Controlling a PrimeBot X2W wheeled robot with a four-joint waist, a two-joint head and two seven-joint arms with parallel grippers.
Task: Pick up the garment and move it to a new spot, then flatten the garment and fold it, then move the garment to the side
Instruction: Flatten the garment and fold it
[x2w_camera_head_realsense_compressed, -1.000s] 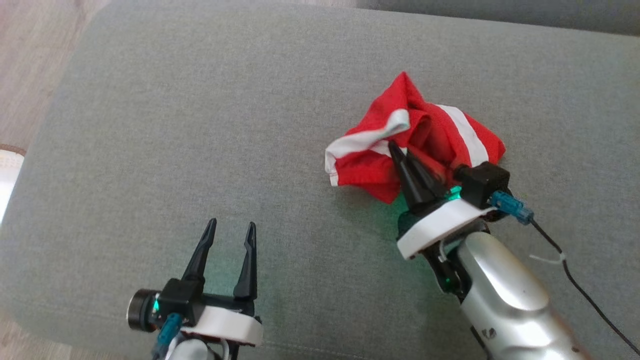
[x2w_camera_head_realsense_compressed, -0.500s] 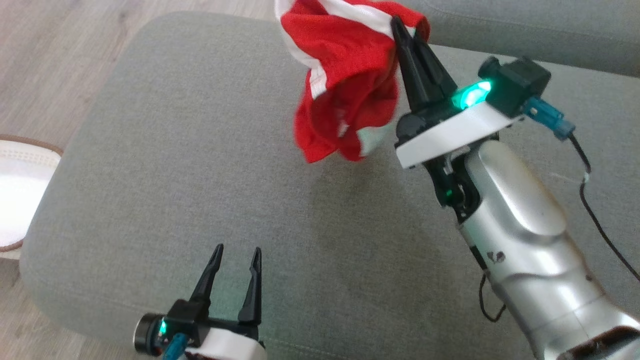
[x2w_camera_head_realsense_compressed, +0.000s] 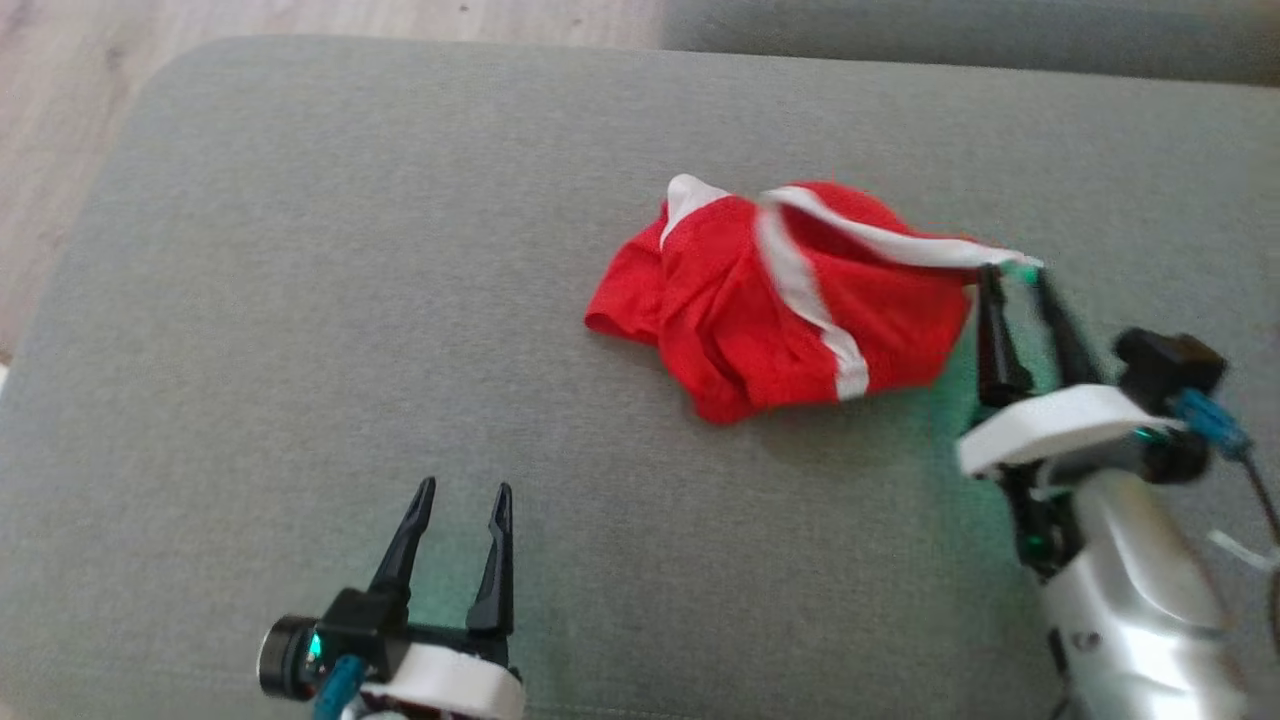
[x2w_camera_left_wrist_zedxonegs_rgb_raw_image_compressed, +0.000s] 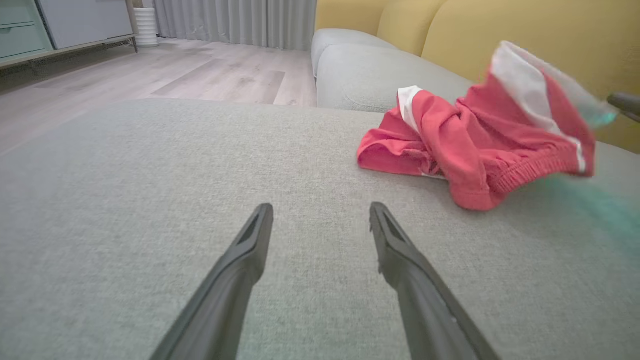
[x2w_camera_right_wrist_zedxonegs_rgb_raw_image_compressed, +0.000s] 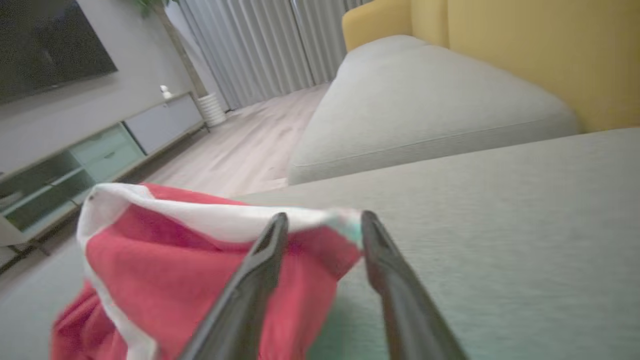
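Note:
The red garment (x2w_camera_head_realsense_compressed: 780, 310) with white stripes lies crumpled on the grey sofa cushion (x2w_camera_head_realsense_compressed: 300, 300), right of centre. Its right white-edged corner is still raised and blurred, reaching to the tips of my right gripper (x2w_camera_head_realsense_compressed: 1012, 272). That gripper stands open just right of the garment. In the right wrist view the white edge of the garment (x2w_camera_right_wrist_zedxonegs_rgb_raw_image_compressed: 175, 250) sits between the parted tips of the right gripper (x2w_camera_right_wrist_zedxonegs_rgb_raw_image_compressed: 324, 220), not pinched. My left gripper (x2w_camera_head_realsense_compressed: 465, 490) is open near the cushion's front edge, well left of the garment (x2w_camera_left_wrist_zedxonegs_rgb_raw_image_compressed: 475, 140), with nothing between its fingers (x2w_camera_left_wrist_zedxonegs_rgb_raw_image_compressed: 250, 250).
Wooden floor (x2w_camera_head_realsense_compressed: 60, 100) borders the cushion at the upper left. A second grey cushion (x2w_camera_head_realsense_compressed: 950, 40) runs along the back. A yellow backrest (x2w_camera_left_wrist_zedxonegs_rgb_raw_image_compressed: 500, 25) rises behind. A dark cable (x2w_camera_head_realsense_compressed: 1270, 500) hangs by my right wrist. Bare cushion stretches left of the garment.
Half a second ago my right gripper held the garment lifted in the air. Now the garment is down on the cushion and the right gripper has opened. The head camera also shifted.

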